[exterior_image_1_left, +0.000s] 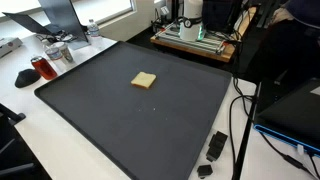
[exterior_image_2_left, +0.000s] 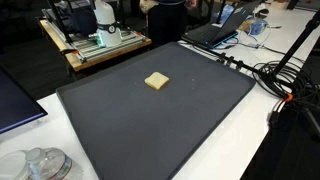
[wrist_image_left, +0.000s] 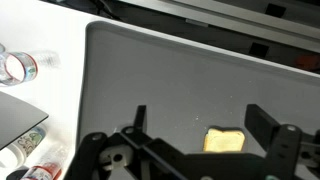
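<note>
Both exterior views stand high and look down slantwise across the bench (exterior_image_1_left: 50, 135) at the dark mat (exterior_image_1_left: 130, 115), from middling range. In an exterior view the robot's base (exterior_image_1_left: 190, 25) sits at the upper right of the frame. In an exterior view taken from a different side, it sits at the upper left. Both share the mat and the slice of bread (exterior_image_2_left: 156, 81) near its middle. The wrist view looks down from nearer, with the end effector (wrist_image_left: 200, 125) along the lower edge. It shares the mat and bread too.
</note>
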